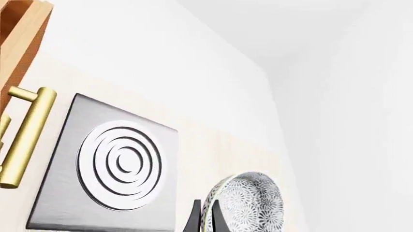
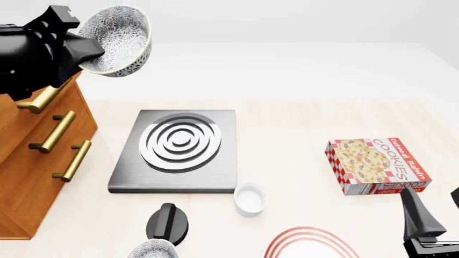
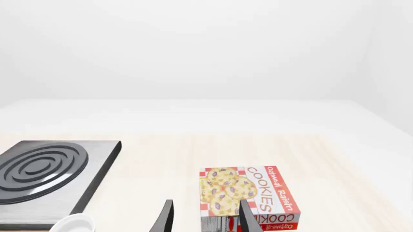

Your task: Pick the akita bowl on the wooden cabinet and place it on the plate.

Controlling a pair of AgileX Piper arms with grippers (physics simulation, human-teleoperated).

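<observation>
Orange-brown wood marks the wooden cabinet [image 2: 32,156], the reference landmark at the far left of the front view. Above its top rear corner, the left gripper [image 2: 87,58] is clamped on the rim of the akita bowl [image 2: 118,40], which hangs in the air, clear of the cabinet top and tilted so its patterned inside faces the camera. The left wrist view confirms the fingers straddle the bowl wall.

To the right of the cabinet lies the grey stove slab [image 2: 179,150]. Beyond its near-right corner stands a small white ramekin [image 2: 250,198]. A second speckled bowl [image 2: 152,250] and a dark knob-like object [image 2: 169,221] sit near the front edge, right of the cabinet base. Further right, the plate [image 2: 310,244] shows only partly at the frame's lower edge. The cookie box [image 2: 377,165] lies furthest from the cabinet, with the right gripper [image 3: 203,215] near it, fingers apart and holding nothing.

Risks: a rim pinch on a tilted bowl may slip during the long transfer. A low path could strike the ramekin or the second bowl. Release while tilted could tip the bowl off the plate.
</observation>
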